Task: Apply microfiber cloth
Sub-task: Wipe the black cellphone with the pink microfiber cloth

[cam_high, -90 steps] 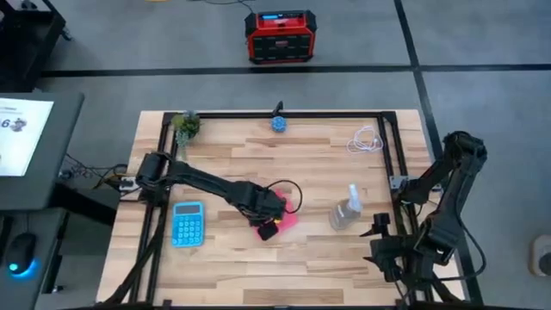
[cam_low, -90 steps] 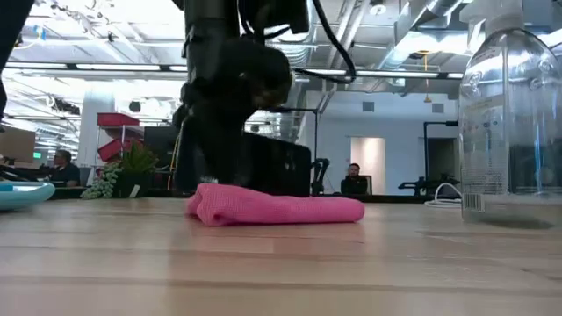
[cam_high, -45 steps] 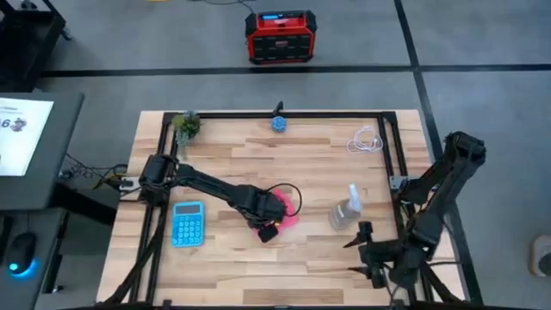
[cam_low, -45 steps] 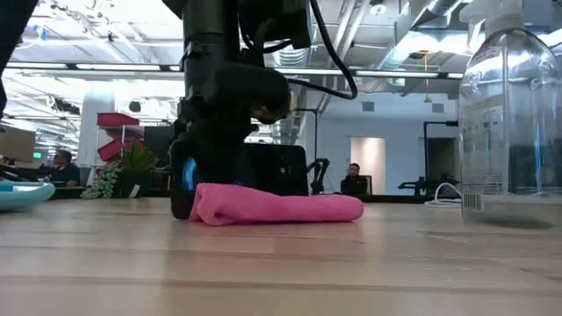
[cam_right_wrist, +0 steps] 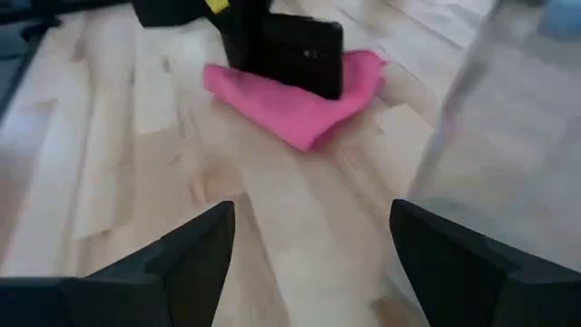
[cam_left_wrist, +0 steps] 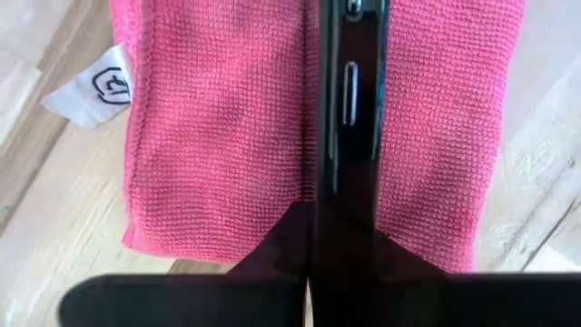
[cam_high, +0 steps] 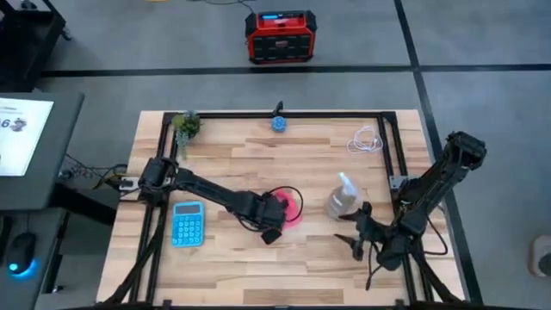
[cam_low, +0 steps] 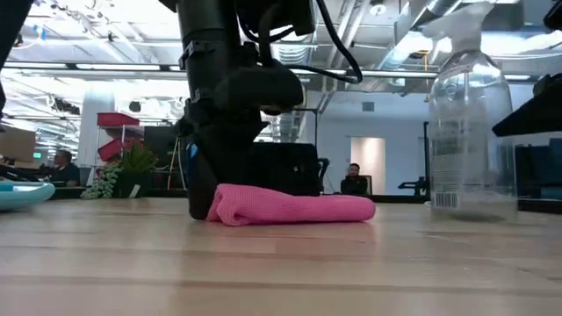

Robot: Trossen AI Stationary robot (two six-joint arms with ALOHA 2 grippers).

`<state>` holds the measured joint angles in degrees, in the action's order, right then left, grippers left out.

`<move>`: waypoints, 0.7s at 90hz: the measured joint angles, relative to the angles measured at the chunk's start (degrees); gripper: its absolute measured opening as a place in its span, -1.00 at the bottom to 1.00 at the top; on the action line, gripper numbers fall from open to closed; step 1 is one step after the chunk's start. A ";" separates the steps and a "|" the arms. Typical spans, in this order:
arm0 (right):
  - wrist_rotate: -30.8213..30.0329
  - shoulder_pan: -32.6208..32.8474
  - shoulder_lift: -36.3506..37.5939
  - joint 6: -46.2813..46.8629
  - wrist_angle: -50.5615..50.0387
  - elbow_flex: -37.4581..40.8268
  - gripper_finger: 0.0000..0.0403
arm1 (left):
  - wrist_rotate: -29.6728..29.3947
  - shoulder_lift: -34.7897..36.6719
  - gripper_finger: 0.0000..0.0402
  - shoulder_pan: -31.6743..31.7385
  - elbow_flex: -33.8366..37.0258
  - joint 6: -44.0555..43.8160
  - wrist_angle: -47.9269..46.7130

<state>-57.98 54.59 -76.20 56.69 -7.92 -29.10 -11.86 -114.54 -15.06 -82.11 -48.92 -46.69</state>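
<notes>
My left gripper is clamping a black phone on edge over the pink cloth, which is lying beside the spray bottle. My right gripper, fingers spread, is hovering near that bottle.

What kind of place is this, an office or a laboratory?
Probably a robotics lab in an open-plan office: a framed wooden table with two robot arms, exposed ceiling pipes, and people seated at desks behind.

Light-blue calculator near table's left edge. Clear spray bottle stands right of centre. White cable, small plant at far corners.
</notes>
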 joint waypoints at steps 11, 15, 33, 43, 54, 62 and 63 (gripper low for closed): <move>-3.85 -0.63 0.02 4.00 -3.64 -0.22 0.40 | -1.91 -0.02 -0.96 -1.09 0.00 -1.55 0.02; -5.53 -1.42 0.02 7.84 -6.09 -0.22 0.40 | -2.07 -0.02 -0.96 -1.36 0.01 -1.96 0.02; -4.84 -5.09 0.02 24.26 -21.08 -0.20 0.40 | -3.31 0.42 -0.96 -2.43 3.27 -4.74 3.45; -3.34 -5.27 0.02 30.25 -28.54 -0.18 0.40 | -3.58 0.48 -0.96 -2.87 5.35 -5.68 6.25; -1.57 -4.57 0.02 26.55 -26.44 -0.25 0.40 | -3.61 0.44 -0.96 -2.90 5.55 -5.82 7.18; 1.42 -4.18 0.02 17.58 -17.99 -0.41 0.40 | -3.48 1.13 -0.96 -2.88 5.57 -5.82 6.96; 1.85 -4.17 0.02 16.33 -16.73 -0.41 0.40 | -3.44 1.24 -0.96 -2.86 5.57 -5.83 6.88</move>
<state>-56.13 50.42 -76.18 73.01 -24.65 -29.52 -15.29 -113.30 -17.92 -76.53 -54.75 -39.81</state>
